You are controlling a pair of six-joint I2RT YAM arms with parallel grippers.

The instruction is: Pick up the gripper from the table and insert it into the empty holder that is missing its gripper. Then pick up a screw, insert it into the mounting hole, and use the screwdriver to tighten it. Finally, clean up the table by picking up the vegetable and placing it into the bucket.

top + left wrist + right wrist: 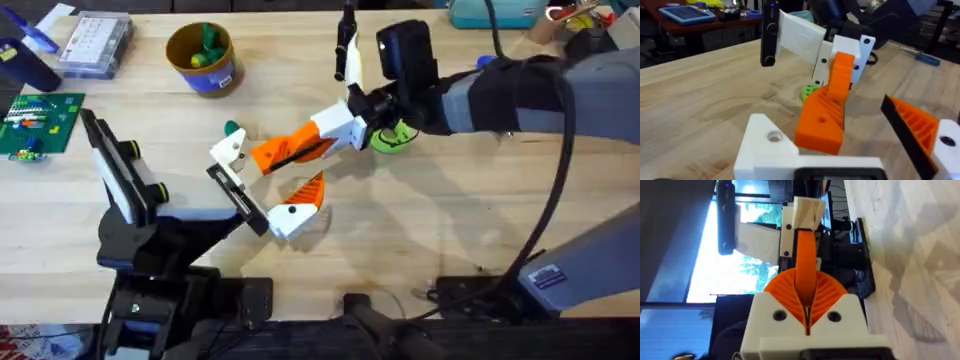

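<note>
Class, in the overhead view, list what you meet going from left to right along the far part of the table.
Green circuit board → clear compartment box → yellow bucket → lime-green disc beside the right arm.

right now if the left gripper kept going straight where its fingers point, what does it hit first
Most likely the orange finger of the right gripper: it lies right ahead of the open left gripper, between its fingers. Depth is hard to judge, so contact may be slightly off-centre.
</note>
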